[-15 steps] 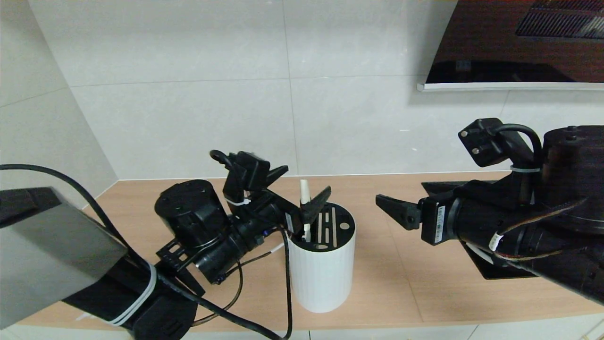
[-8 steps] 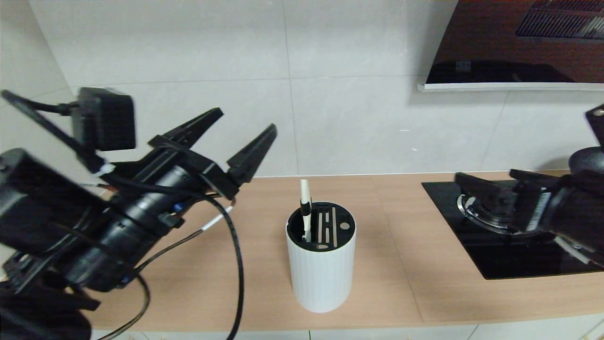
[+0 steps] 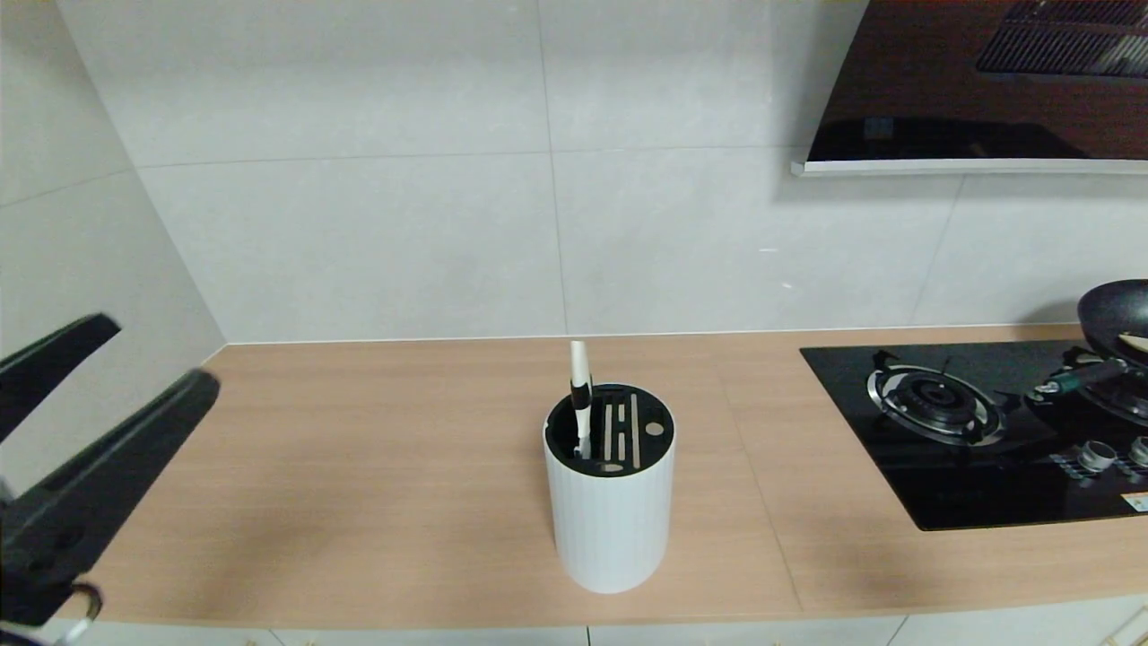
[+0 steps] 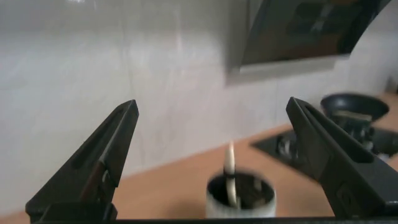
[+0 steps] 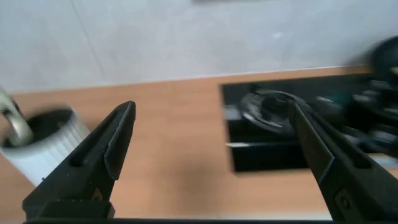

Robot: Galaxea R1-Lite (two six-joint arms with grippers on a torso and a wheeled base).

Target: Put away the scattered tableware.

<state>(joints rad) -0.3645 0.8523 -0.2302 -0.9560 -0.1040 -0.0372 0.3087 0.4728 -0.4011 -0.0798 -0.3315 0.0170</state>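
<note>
Both of my arms are drawing back from the holder. A second ago my left pincer was right at the utensil and my right pincer was hovering just beside the holder. Now the left is hanging at the far left end of the counter, well apart from it.

The utensil is standing upright in the holder's open compartment, its white handle with a black band sticking up above the rim. Its working end is hiding inside, so I cannot tell what kind of utensil it is. The holder is sitting about mid-counter, near the front edge.

My left pincer is spreading wide and gripping nothing, and the head view's edge is cutting off part of it. My right pincer is likewise gaping wide and empty, looking across the holder and the hob.

A pan is sitting on the hob's right side, with the picture's edge cropping it. A small label is showing at the hob's front corner, its print too small to read.
</note>
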